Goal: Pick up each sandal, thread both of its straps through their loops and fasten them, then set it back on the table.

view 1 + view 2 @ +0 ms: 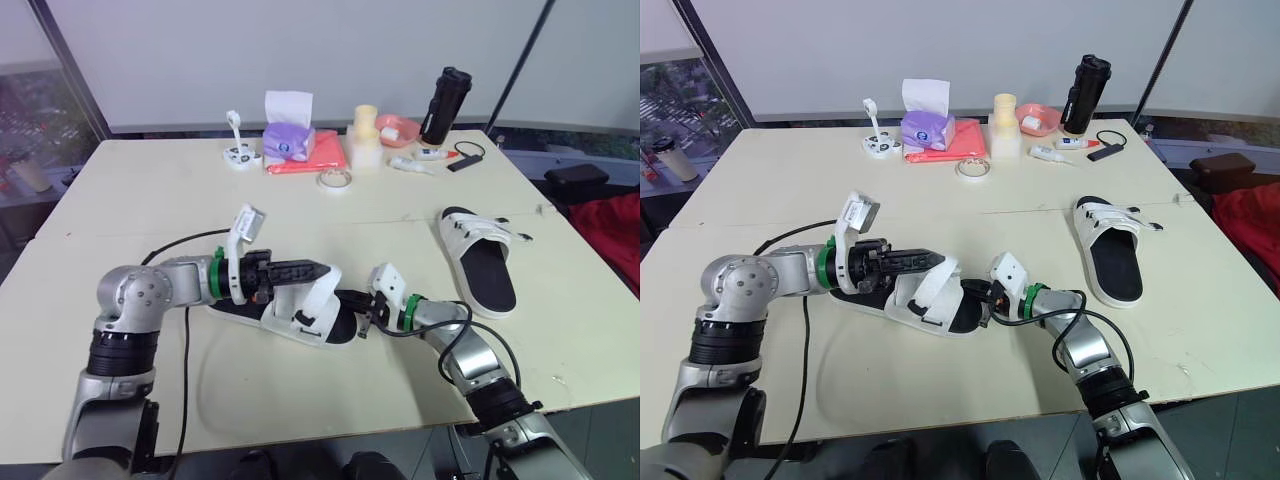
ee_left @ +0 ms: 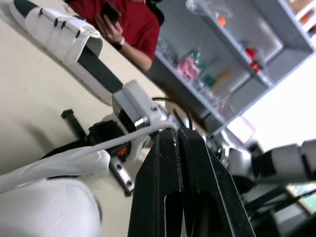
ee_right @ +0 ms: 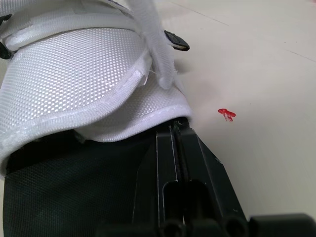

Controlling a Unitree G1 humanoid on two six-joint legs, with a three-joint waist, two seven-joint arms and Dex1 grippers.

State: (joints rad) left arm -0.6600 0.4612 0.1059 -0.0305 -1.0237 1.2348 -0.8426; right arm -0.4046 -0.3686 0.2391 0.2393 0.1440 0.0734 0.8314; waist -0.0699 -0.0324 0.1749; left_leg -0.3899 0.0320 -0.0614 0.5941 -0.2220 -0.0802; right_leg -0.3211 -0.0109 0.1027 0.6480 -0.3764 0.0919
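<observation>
Left eye view, near sandal (image 1: 300, 312): on table (image 1: 150, 190) front, between both grippers.
Left gripper (image 1: 318, 270): clamped on its white strap (image 2: 54, 168).
Right gripper (image 1: 363, 321): fingers together at upper's (image 3: 74, 79) edge.
Second sandal (image 1: 482, 262): well apart, rightward.

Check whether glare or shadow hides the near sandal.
Left eye view: even light, soft shadow under the near sandal. Left wrist view: bright glare behind; strap at the left end effector stands out. Right wrist view: insole dark, no glare.
</observation>
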